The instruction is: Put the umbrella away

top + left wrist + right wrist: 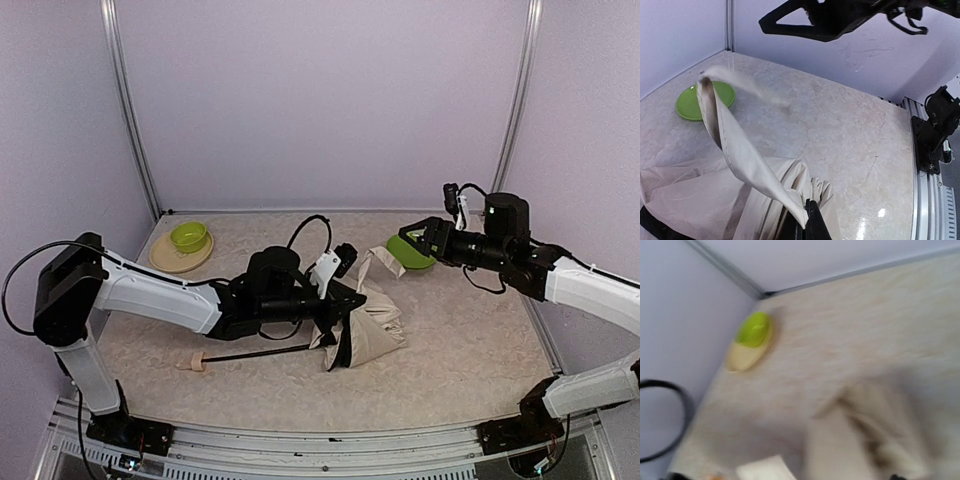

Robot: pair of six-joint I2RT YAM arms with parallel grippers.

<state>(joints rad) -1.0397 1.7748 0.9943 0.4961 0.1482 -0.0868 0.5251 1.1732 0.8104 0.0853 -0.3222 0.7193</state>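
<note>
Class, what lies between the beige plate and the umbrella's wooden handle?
Only the left arm, crossing above bare table, as the top view shows.

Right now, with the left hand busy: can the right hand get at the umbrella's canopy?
Likely yes: the right hand hovers just beyond the canopy, with nothing standing between them.

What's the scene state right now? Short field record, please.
umbrella: lying on table, canopy loose and crumpled, shaft and knob pointing left
green plate: far side, just beyond the canopy
green bowl: on beige plate, far left corner
left end effector: shut on a strip of umbrella fabric, strip lifted off the canopy
right end effector: open, empty, over the green plate
task status: not done, canopy not wrapped up
</note>
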